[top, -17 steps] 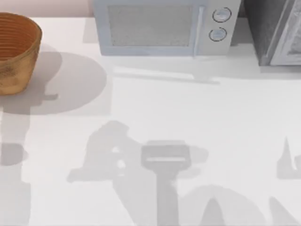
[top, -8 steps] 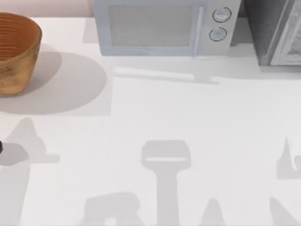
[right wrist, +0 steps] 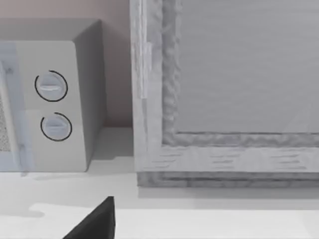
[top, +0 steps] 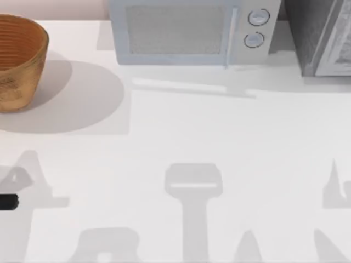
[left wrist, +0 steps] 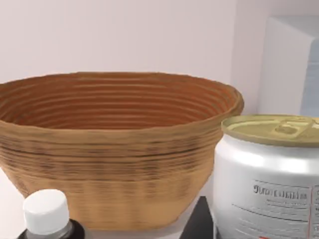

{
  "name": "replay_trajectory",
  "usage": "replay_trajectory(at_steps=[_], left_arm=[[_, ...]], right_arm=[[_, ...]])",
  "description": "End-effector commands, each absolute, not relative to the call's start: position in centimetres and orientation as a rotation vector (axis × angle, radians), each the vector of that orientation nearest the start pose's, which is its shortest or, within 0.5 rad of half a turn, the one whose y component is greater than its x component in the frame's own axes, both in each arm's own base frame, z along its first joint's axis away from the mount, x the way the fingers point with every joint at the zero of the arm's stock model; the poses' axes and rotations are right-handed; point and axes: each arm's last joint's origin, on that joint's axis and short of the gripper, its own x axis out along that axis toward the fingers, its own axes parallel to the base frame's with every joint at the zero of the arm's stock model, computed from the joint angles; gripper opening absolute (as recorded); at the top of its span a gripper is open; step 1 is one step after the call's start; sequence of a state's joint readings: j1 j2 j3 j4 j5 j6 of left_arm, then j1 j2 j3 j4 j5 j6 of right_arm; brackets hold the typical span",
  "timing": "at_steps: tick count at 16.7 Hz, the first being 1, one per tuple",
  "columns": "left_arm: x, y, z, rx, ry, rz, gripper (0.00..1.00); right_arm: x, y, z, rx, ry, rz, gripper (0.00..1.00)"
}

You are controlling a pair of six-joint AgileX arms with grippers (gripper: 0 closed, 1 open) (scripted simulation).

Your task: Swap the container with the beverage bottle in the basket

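Left hand (top: pixel 6 202): a dark sliver at the top view's left edge, low on the worktop (top: pixel 219 142). Whether it is spread or pressed together cannot be told. In the left wrist view the beverage bottle (left wrist: pixel 269 174) stands upright very close to the camera — white body, dull gold top — with a small white-capped dark bottle (left wrist: pixel 47 214) nearby. Beyond both sits the basket (top: pixel 19 60), at the worktop's far-left corner, well apart from the hand. A microwave (top: pixel 192 30) stands at the back centre. Right hand: a dark tip (right wrist: pixel 94 221) low in the right wrist view — state cannot be told.
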State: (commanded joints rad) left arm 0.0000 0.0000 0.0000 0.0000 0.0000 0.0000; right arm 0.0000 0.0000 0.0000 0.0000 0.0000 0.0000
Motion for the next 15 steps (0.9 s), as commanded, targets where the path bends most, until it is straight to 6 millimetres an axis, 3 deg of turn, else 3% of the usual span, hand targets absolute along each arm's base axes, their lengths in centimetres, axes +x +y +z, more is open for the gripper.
replay_trajectory(at_steps=[9, 15], left_arm=[[11.0, -0.1, 16.1, -0.003, 0.053, -0.002, 0.00], [13.6, -0.7, 19.0, -0.011, 0.110, -0.131, 0.00]], right_arm=[[10.6, -0.1, 16.0, 0.000, 0.000, 0.000, 1.00], [10.6, -0.1, 16.0, 0.000, 0.000, 0.000, 1.00]])
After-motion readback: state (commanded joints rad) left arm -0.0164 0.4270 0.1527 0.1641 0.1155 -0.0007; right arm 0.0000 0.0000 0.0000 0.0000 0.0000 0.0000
